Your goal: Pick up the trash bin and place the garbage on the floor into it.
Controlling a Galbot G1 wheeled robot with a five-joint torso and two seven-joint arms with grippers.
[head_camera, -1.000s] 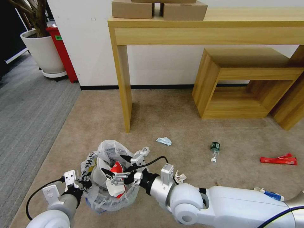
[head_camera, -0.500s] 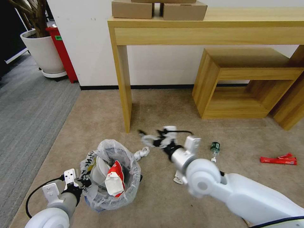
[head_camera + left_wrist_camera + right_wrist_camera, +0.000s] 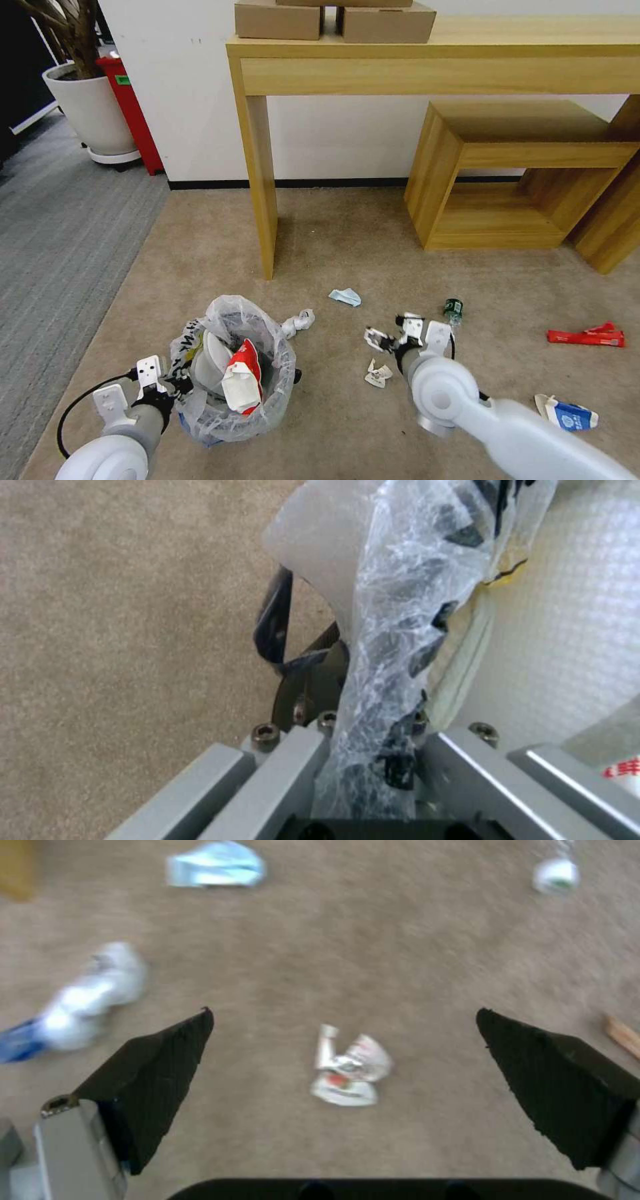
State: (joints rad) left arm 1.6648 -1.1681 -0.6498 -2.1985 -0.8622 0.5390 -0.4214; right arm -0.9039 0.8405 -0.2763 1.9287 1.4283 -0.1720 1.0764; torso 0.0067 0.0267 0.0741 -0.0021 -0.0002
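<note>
The right gripper hung over the carpet with its black fingers spread wide and nothing between them. Directly below the gap lay a small crumpled wrapper printed in white and red, not touched by either finger. In the head view that gripper sat just above the same wrapper, to the right of the trash bin.

The left gripper was clamped on the crinkled clear liner at the rim of the trash bin, which stood on the carpet with a white slipper and a red-and-white packet inside.

Farther out lay a pale blue scrap, a green-labelled bottle, a red wrapper and a blue-white carton.
</note>
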